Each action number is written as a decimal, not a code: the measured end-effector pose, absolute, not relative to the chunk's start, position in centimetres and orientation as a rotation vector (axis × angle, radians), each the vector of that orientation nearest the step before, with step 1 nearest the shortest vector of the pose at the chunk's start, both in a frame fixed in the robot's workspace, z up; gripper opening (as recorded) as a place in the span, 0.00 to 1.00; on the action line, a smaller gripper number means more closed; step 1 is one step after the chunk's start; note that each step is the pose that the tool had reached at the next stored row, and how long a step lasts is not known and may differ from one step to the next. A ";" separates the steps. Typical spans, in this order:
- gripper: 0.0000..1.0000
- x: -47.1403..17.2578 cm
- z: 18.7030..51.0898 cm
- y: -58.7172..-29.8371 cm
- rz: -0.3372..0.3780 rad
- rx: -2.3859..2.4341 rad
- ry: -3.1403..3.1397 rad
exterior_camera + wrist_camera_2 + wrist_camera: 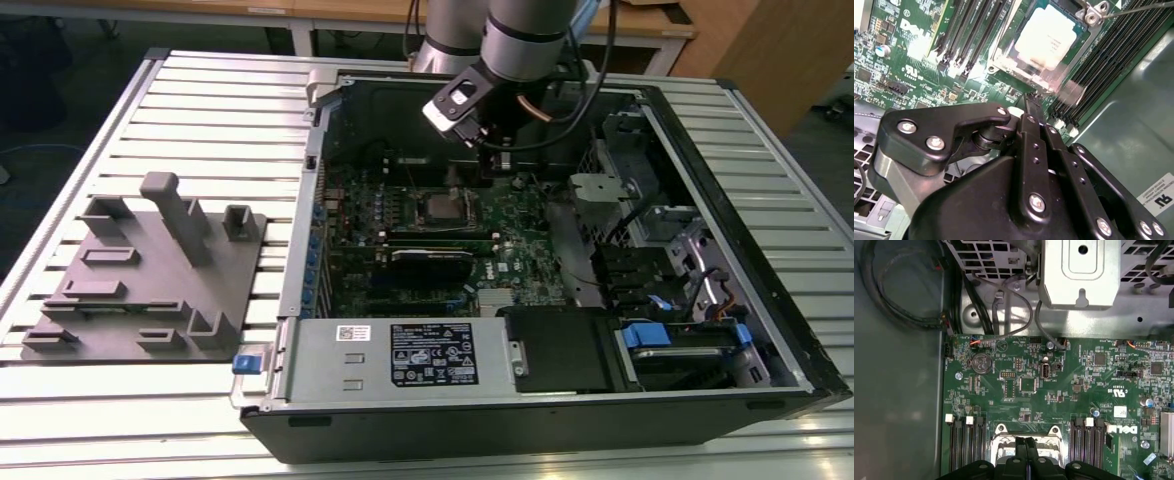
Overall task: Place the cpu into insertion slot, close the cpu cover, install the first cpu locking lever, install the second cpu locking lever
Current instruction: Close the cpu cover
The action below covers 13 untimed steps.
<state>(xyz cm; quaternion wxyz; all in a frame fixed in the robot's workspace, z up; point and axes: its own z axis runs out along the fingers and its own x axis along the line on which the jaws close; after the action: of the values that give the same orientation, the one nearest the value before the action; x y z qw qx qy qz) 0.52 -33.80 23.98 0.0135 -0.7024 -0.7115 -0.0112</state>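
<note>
Fingers [1021, 450] of the pincer [1029, 101] are pressing together, clenched on nothing and hovering just short of the cpu [1046, 37]. The chip is lying in the insertion slot [424, 208], with the cpu cover [1006, 60] framing it. It is looking light, stiff and fragile, so it is calling for edge holds only. On the exterior view's left, the slatted surface [214, 110] is carrying a grey fixture [147, 270] well apart from the pincer. The open computer case [747, 200] is sitting beneath it.

cpu cover [1048, 439] partly hidden behind tool [1026, 440] — cut off by picture edge.
</note>
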 end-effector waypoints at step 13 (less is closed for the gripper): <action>0.11 -0.7 23.7 -33.8 -0.035 -2.188 -2.216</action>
<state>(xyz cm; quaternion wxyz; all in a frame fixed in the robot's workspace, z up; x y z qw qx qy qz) -0.74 -33.80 23.74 0.0137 -0.7024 -0.7115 -0.0113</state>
